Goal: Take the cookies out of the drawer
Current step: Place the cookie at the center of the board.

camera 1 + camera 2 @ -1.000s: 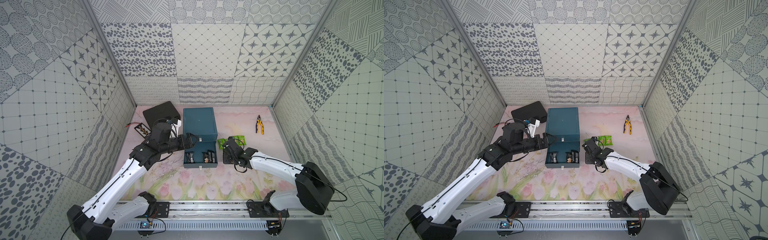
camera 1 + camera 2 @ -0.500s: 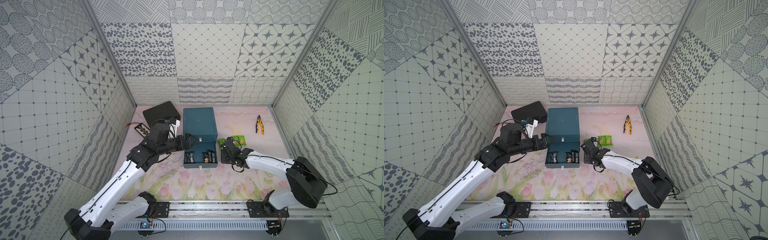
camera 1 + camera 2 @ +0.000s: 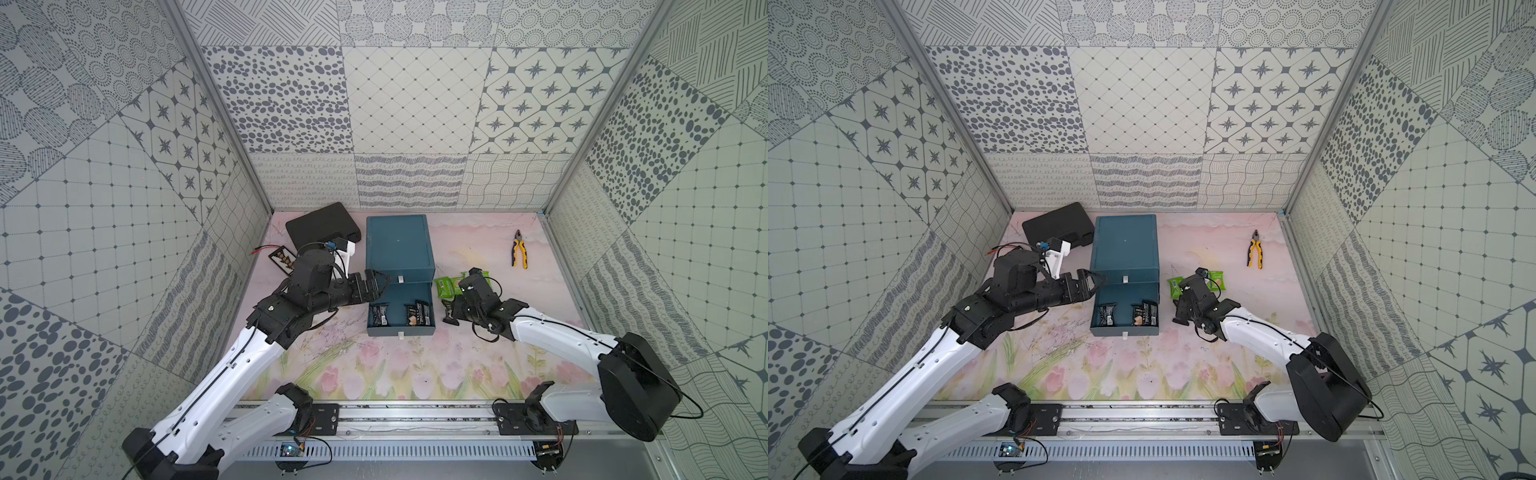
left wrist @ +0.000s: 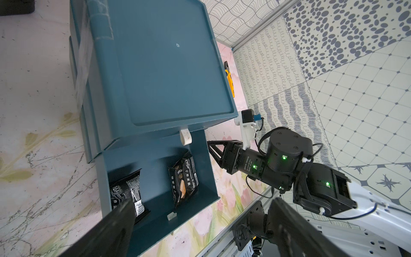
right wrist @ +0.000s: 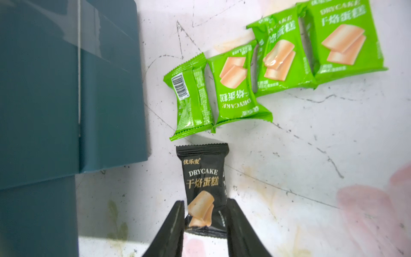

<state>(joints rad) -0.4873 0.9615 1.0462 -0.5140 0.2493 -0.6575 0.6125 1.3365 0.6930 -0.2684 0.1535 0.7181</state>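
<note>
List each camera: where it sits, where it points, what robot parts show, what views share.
Top views: overhead, behind the robot, tilted down over the table; left arm, right arm, left claw, right claw show.
Left wrist: on the left arm, facing the open drawer; own fingers, right arm.
Right wrist: on the right arm, looking down at green packets; own fingers flank a black packet.
Shared: the cabinet shows in all four.

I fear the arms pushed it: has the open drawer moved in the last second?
No. The drawer sticks out of the blue cabinet exactly as far as before.
</note>
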